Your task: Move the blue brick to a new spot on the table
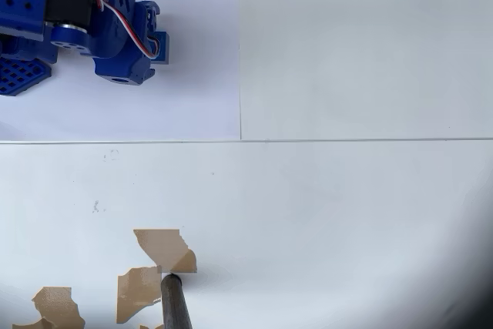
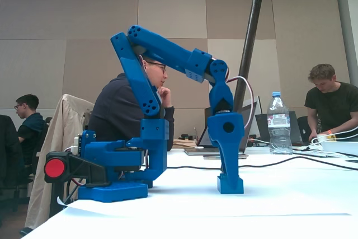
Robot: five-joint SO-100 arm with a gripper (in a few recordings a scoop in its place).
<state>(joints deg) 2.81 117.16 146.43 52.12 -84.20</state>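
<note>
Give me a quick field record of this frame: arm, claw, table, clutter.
arm: blue, folded over, wrist pointing down
claw: tip down at the white paper sheet; open or shut unclear
table: white, seamed, torn brown tape patches
clutter: dark pole by the tape; water bottle behind the arm

arm (image 1: 85, 25) cut off by overhead view's edge, jaws' state indiscernible

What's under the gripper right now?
The gripper points down at the white paper sheet, tip at the surface. The blue brick at its jaws is partly covered by the gripper itself.
</note>
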